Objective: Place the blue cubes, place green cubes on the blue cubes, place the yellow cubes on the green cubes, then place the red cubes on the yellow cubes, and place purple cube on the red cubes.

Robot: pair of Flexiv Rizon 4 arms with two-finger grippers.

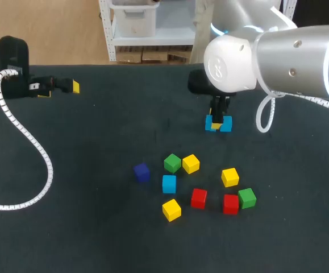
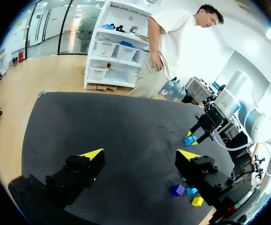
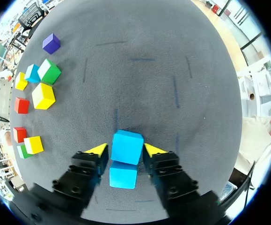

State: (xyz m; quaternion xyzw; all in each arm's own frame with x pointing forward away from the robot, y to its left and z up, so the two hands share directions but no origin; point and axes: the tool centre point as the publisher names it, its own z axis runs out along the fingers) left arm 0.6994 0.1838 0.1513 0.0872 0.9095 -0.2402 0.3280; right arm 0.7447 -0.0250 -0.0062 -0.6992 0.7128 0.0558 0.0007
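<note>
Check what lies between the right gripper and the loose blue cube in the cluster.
A yellow cube sits roughly on the line from the right gripper to the loose blue cube, with a green cube beside it. From above, nothing covers the blue cube.

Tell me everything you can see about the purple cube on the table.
The purple cube is a dark violet block, one plain colour, matte, with crisp edges. It sits flat on the dark table, one face up, turned slightly askew. In the head view it lies at the left of the loose cluster, apart from the rest; nearest are a light blue cube and a green cube. Only the table touches it.
</note>
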